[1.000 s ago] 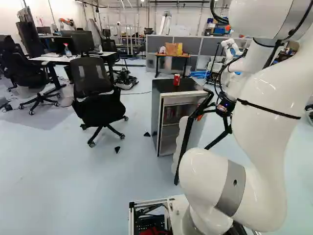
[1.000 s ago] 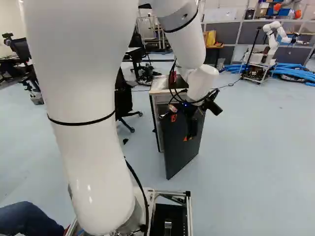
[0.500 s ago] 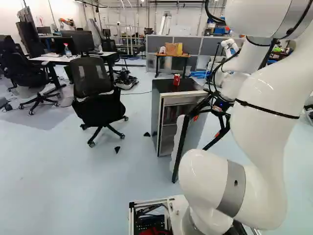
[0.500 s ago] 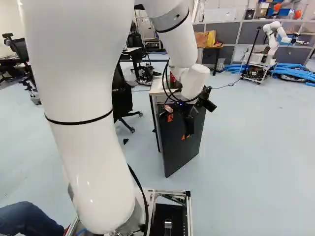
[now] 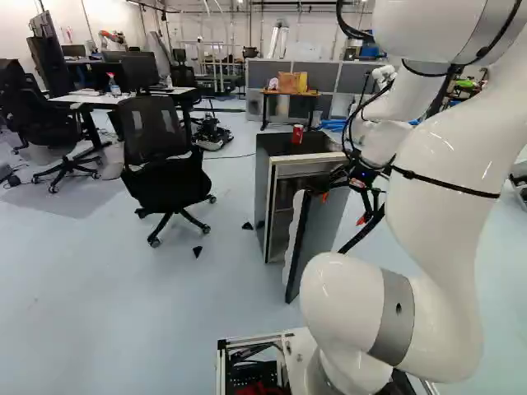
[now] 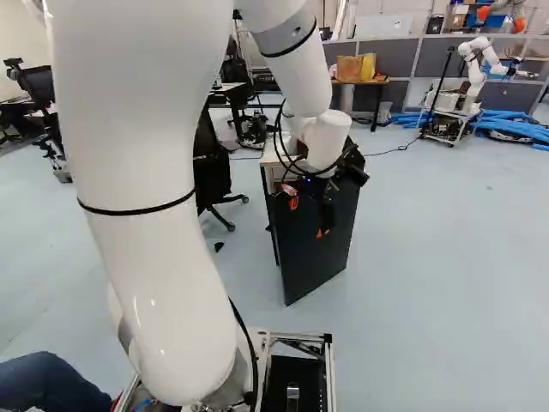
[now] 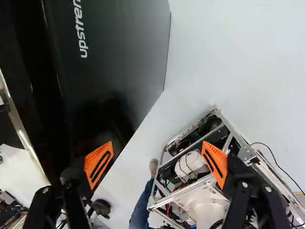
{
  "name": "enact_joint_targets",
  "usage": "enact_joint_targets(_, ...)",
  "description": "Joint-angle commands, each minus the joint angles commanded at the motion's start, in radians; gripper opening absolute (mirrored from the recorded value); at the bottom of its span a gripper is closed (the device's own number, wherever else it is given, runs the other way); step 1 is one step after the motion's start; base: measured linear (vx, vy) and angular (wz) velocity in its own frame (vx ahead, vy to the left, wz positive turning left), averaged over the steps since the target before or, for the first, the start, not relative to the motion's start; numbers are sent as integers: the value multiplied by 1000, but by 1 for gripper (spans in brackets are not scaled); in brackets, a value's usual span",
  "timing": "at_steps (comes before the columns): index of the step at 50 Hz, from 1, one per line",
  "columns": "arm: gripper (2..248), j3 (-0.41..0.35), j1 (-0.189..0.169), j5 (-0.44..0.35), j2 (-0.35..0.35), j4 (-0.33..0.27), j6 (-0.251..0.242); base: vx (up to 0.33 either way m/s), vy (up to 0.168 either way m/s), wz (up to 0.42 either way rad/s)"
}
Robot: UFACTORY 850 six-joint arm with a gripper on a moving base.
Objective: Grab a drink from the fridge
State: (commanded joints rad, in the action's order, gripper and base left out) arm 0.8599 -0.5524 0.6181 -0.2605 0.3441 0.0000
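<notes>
Evidently the gripper (image 7: 157, 163) stands wide and holds nothing, one finger by the outer face of the door (image 7: 119, 52). Seen from the gripper in the left base view, the door hangs ajar at eight o'clock, the fridge (image 5: 263, 193) at nine, the red can (image 5: 297, 134) on its top at eleven. Closing up seems in hand; next, likely a gentle push.

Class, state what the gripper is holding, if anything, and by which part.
Nothing is held: the gripper is open, its orange pads wide apart, and the fridge door isn't clamped between them.
</notes>
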Motion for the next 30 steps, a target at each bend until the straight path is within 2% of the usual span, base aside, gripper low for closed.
enact_joint_targets(30, 247, 23, 90, -103, -17, -33, 0, 0, 0, 0)
